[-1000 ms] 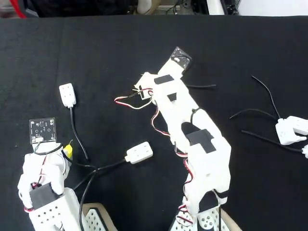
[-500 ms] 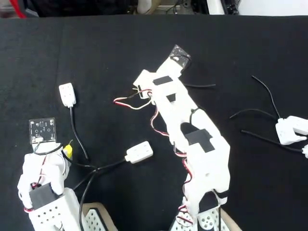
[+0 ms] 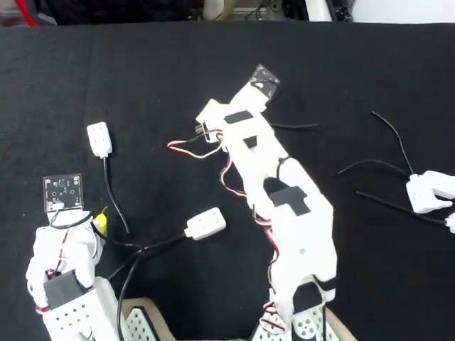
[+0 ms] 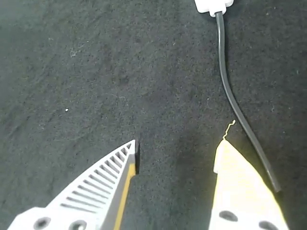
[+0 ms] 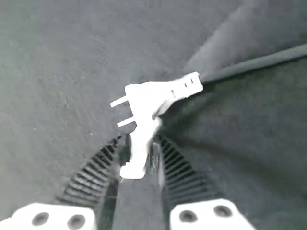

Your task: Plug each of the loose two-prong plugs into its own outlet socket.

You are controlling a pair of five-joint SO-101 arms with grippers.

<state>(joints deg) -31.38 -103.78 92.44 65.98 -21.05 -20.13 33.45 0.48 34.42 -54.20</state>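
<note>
My right gripper (image 5: pixel 139 145) is shut on a white two-prong plug (image 5: pixel 146 98), prongs pointing away from its black cable (image 5: pixel 249 64). From above, the right arm (image 3: pixel 284 206) stretches over the middle of the black table and hides the plug; the cable (image 3: pixel 297 128) shows beside it. Two white outlet sockets lie at the left (image 3: pixel 99 140) and centre (image 3: pixel 206 223). More white plugs (image 3: pixel 430 192) with black cables lie at the right edge. My left gripper (image 4: pixel 178 143) is open over bare cloth, near the left socket (image 4: pixel 213 5) and its cable (image 4: pixel 235 100).
The centre socket's black cable runs toward the front edge; the left socket's cable ends loose on the cloth. Loose cable ends (image 3: pixel 387 135) curl at the right. The black cloth (image 3: pixel 142 71) is bare at the back left.
The right arm has shifted slightly to the left and its gripper has closed on the plug. The left arm and the sockets have not moved.
</note>
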